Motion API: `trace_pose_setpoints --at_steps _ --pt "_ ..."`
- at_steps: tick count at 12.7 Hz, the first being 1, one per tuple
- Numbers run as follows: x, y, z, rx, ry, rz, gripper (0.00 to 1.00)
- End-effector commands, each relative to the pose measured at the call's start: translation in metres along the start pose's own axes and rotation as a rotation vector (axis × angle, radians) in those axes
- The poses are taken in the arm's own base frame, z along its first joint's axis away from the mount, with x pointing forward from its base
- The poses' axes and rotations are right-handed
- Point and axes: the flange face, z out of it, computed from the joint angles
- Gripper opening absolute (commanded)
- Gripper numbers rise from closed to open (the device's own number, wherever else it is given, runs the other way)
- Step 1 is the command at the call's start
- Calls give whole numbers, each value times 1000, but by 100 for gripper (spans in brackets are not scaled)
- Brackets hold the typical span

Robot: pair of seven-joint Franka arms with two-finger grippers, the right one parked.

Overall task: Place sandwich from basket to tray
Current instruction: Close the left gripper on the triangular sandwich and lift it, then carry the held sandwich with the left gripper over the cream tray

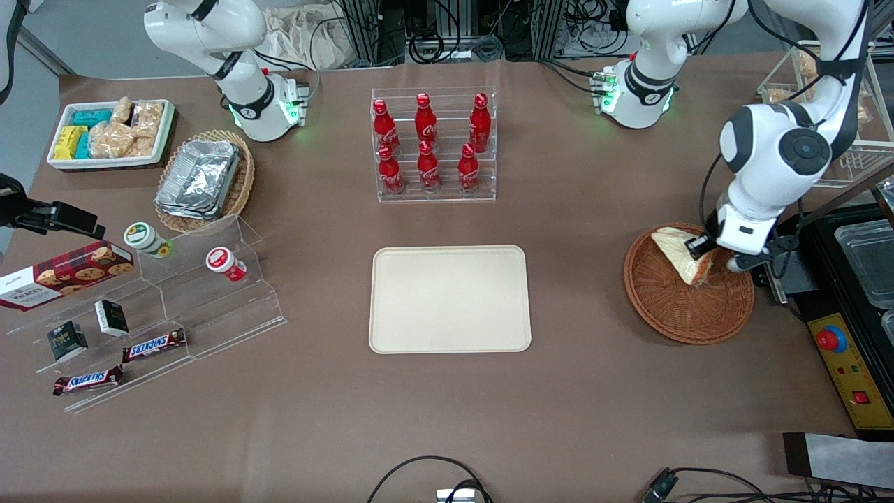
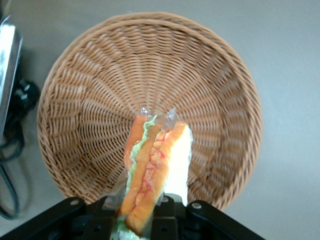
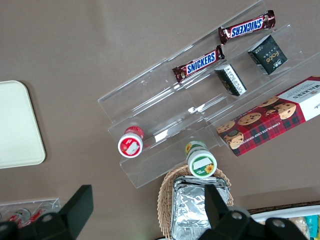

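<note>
Front view: the gripper (image 1: 714, 256) of the working arm is seen low over the basket (image 1: 688, 307), at the basket edge farther from the front camera. Its fingers are clamped on the sandwich (image 1: 681, 253), which is held at its filling edge and tilted, w/ the white bread face turned up. The sandwich is seen above the basket's inner weave; whether its lower tip touches the weave cannot be told.

Wrist view: the sandwich (image 2: 152, 170) is gripped edge-on betw. the black fingers (image 2: 85, 217), orange and green filling layers exposed, clear wrap crumpled at the tip. The basket (image 2: 95, 90) is seen beneath it, nothing else lying in it.

The tray (image 1: 450, 299) lies flat near the table centre, well apart from the basket, toward the parked arm's end rel. to it. Nothing rests on the tray. A clear rack of red bottles (image 1: 433, 143) stands farther from the front camera than the tray.
</note>
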Motion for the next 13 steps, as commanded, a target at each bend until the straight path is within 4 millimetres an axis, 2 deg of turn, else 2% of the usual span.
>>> trace_pose_setpoints --at_steps 1,2,5,8,11,13 --pt "-12 15 -21 43 9 247 11" --pt "-18 28 -25 50 1 327 12" --pt "-35 77 -31 47 11 413 13" --pt "-51 138 -48 37 17 393 14" --pt "-49 204 -66 7 -32 360 14" --pt "-51 243 -67 -21 -48 319 14"
